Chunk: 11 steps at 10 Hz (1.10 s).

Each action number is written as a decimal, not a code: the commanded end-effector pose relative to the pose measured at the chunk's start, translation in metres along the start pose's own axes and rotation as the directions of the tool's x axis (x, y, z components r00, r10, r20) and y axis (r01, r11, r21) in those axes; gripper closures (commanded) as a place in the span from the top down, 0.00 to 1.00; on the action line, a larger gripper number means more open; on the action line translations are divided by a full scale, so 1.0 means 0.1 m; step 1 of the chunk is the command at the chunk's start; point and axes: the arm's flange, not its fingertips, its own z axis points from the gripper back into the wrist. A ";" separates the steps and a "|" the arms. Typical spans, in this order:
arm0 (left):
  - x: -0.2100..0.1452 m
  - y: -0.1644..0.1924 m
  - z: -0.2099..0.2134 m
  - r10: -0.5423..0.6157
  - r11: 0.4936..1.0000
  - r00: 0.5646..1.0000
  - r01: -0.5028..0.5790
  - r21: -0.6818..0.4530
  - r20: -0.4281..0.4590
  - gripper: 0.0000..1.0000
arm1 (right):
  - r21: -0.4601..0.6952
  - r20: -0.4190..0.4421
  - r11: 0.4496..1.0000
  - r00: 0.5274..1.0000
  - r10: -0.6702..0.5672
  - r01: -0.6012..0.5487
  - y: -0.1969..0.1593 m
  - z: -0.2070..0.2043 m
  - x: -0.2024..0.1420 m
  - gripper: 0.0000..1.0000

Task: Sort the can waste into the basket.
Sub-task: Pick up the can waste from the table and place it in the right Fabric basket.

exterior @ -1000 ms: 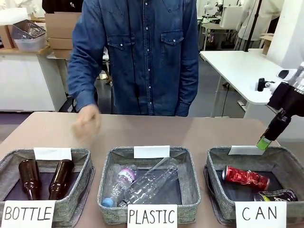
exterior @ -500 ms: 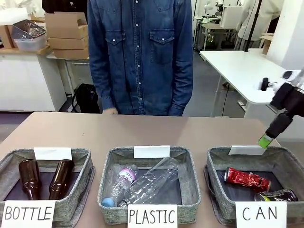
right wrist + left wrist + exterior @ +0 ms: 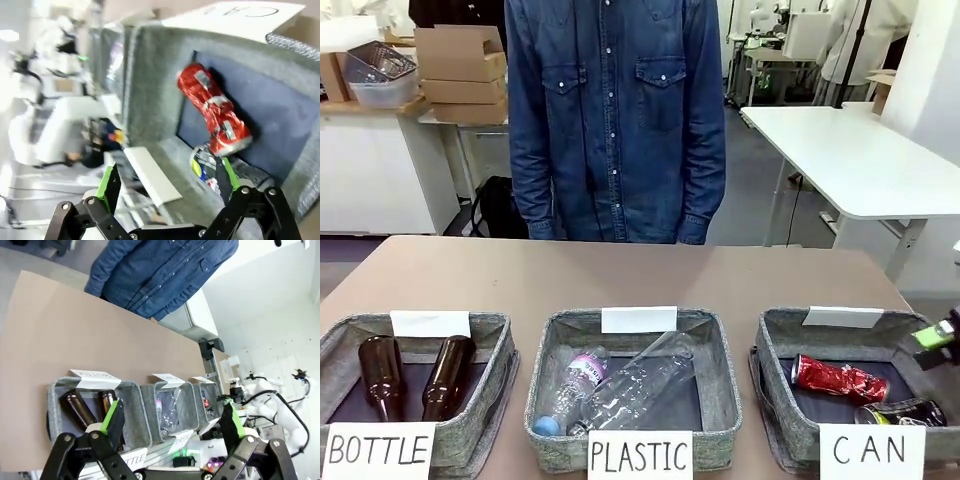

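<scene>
Both cans, red can (image 3: 838, 378) and dark can (image 3: 903, 411), are seen lying in the CAN basket (image 3: 780, 335); sorting seems finished. Left gripper (image 3: 172, 416) and right gripper (image 3: 167, 184) are spread wide, empty; only withdrawal is probably called for.

White table (image 3: 850, 155), stacked cardboard boxes (image 3: 460, 65)

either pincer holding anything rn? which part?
Nothing held. Left pincer and right pincer both stand open and empty. Red can and dark can lie loose in the CAN basket.
</scene>
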 end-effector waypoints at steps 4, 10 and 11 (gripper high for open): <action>0.00 0.00 -0.01 -0.004 1.000 1.000 0.004 0.005 0.006 1.00 | 0.000 0.000 1.000 1.000 0.000 0.000 0.00 0.00 0.00 1.00; 0.21 -0.41 -0.40 0.025 0.969 0.999 -0.033 -0.243 -0.037 1.00 | 0.000 0.000 1.000 1.000 0.000 0.000 0.00 0.00 0.00 1.00; 0.23 -0.51 -0.78 0.002 0.954 0.998 -0.020 -0.298 -0.060 1.00 | 0.000 0.000 1.000 1.000 0.000 0.000 0.00 0.00 0.00 1.00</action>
